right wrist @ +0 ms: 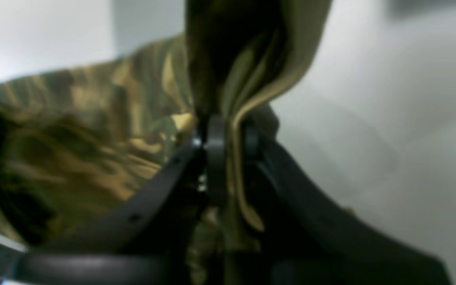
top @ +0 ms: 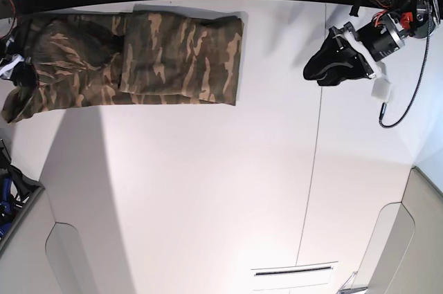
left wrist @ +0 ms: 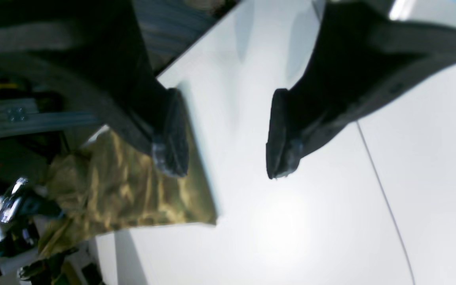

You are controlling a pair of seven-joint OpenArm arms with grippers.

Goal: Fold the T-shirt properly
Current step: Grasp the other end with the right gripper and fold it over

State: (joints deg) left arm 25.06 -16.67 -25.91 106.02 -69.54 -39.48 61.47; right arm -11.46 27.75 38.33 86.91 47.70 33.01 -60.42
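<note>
Shirt (top: 138, 59) lying as a long band at the table's (top: 208, 190) 11 o'clock in the base view: right half folded flat with a straight hem edge, left end rumpled and trailing toward 9 o'clock at the table's edge. Right gripper (right wrist: 228, 142) clenched on a bunched fold of the shirt (right wrist: 93, 130), cloth pinched between the pads and draping up toward 12 o'clock in the right wrist view; barely visible at the base view's 9 o'clock edge. Left gripper (left wrist: 228, 138) half open and empty, hanging over bare table (left wrist: 311, 221), shirt (left wrist: 133, 190) well apart at 8 o'clock in its own view; seen in the base view at 2 o'clock (top: 325, 69). Step in hand, by judgement: taking up the loose left end for a crosswise fold over the flat half. Next move likely calls for carrying the pinched end toward 3 o'clock and laying it down edge to edge, without dragging the flat half askew.
</note>
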